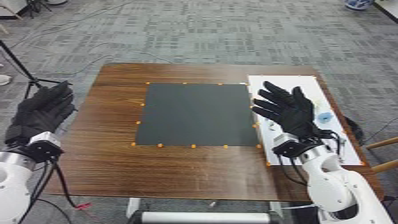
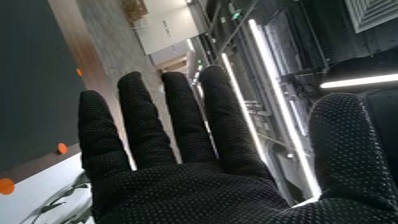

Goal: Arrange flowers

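Near edge: both white arms enter from the bottom of the head view; a white bar [image 1: 204,218] lies across the gap below the desk [image 1: 98,170]; a red clip [image 1: 83,206] hangs on a dark cable by the left arm.

Left hand [image 1: 42,111]: at the desk's left side, pointing forward; fingers extended, close together, clamped on nothing; right hand [image 1: 295,114]: over the white sheet [image 1: 306,83] on the desk's right side; fingers straight and apart, thumb out to the side, clamped on nothing; the right wrist view agrees.

Task material: flowers on the white sheet; a pale blue bloom [image 1: 325,117] just right of the right hand; a leafy stem [image 2: 59,202] on the sheet in the right wrist view, dark narrow leaves; other pieces partly hidden by the hand and too small to sort.

Mid desk: a dark rectangular mat [image 1: 195,112], orange markers [image 1: 194,146] around its border; the sheet is to its right.

Beyond: grey patterned floor [image 1: 204,35]; tripod [image 1: 33,80] on the left; blue-and-white vessel [image 1: 358,4] far right.
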`<action>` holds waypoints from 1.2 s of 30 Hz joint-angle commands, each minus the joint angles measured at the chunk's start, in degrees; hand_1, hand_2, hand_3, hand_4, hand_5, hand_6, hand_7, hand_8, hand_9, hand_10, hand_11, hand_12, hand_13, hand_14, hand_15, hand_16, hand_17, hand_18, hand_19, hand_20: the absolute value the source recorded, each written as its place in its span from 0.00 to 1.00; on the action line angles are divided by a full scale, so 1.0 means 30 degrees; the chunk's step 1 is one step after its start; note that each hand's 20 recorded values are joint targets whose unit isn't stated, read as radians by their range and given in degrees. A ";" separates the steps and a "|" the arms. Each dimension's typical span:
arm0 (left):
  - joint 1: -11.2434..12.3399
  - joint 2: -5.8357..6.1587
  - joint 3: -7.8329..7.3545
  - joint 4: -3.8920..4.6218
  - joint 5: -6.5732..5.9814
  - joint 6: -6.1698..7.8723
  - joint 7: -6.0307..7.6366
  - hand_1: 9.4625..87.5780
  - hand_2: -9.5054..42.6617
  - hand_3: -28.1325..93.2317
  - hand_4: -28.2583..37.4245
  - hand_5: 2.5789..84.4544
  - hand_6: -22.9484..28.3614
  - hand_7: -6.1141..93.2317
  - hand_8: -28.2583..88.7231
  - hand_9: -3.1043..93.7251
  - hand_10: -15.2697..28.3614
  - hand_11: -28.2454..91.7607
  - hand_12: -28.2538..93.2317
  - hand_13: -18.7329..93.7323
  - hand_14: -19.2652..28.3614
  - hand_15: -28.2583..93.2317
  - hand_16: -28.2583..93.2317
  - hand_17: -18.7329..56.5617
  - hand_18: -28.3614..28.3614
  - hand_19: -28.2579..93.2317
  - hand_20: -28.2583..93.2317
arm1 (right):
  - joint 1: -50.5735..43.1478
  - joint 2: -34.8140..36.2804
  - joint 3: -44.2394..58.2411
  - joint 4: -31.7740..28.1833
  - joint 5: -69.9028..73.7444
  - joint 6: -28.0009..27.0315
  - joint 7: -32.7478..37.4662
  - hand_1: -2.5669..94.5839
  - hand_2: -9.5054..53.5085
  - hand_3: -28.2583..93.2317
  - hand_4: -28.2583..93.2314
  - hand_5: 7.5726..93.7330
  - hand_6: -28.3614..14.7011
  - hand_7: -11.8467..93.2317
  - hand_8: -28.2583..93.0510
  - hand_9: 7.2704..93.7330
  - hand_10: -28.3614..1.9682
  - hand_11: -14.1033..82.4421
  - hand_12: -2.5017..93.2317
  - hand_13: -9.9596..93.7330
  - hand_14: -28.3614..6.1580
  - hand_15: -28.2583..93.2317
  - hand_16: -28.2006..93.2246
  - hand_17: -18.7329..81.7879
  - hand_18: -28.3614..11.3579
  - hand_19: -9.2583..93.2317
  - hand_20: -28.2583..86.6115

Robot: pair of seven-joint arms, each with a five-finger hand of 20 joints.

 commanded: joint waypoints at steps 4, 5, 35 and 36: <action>0.0217 -0.0500 -0.0414 -0.0473 0.0330 0.0028 -0.0053 0.25 0.36 0.78 0.05 0.43 0.57 0.11 0.19 0.34 0.61 0.29 0.35 0.33 0.63 0.29 0.25 0.24 0.64 0.30 0.32 | -0.0167 -0.0036 0.0085 -0.0131 -0.0040 -0.0047 -0.0106 0.08 0.39 0.81 0.03 0.40 0.58 0.20 0.16 0.39 0.49 0.20 0.12 0.36 0.36 0.38 0.29 0.28 0.23 0.34 0.37; 0.0216 -0.0492 -0.0428 -0.0486 0.0320 0.0044 -0.0056 0.25 0.36 0.78 0.05 0.43 0.57 0.11 0.19 0.34 0.61 0.29 0.35 0.33 0.63 0.29 0.25 0.24 0.64 0.30 0.32 | -0.0209 -0.0027 0.0112 -0.0168 -0.0032 -0.0030 -0.0126 0.08 0.39 0.81 0.03 0.40 0.58 0.20 0.16 0.39 0.49 0.20 0.12 0.36 0.36 0.38 0.29 0.28 0.23 0.34 0.37; 0.3078 -0.1379 -0.2891 -0.2429 -0.0686 0.0659 0.1534 0.24 0.38 0.78 0.04 0.43 0.57 0.12 0.19 0.35 0.62 0.30 0.35 0.34 0.66 0.32 0.25 0.23 0.67 0.32 0.33 | -0.2108 0.3040 -0.1862 -0.3874 -1.8689 0.8918 0.2145 0.24 0.10 0.83 0.04 0.56 0.55 0.29 0.13 0.55 0.34 0.36 0.22 0.50 0.38 0.65 0.37 0.34 0.22 0.49 0.42; 0.3198 -0.1422 -0.2983 -0.2475 -0.0591 0.0701 0.1517 0.24 0.38 0.78 0.04 0.43 0.57 0.12 0.19 0.35 0.62 0.30 0.35 0.34 0.66 0.32 0.25 0.23 0.67 0.32 0.33 | -0.2121 0.3333 -0.2200 -0.3944 -2.0561 0.9282 0.2740 0.24 0.08 0.83 0.04 0.56 0.55 0.29 0.13 0.56 0.34 0.37 0.22 0.50 0.38 0.66 0.37 0.34 0.22 0.50 0.42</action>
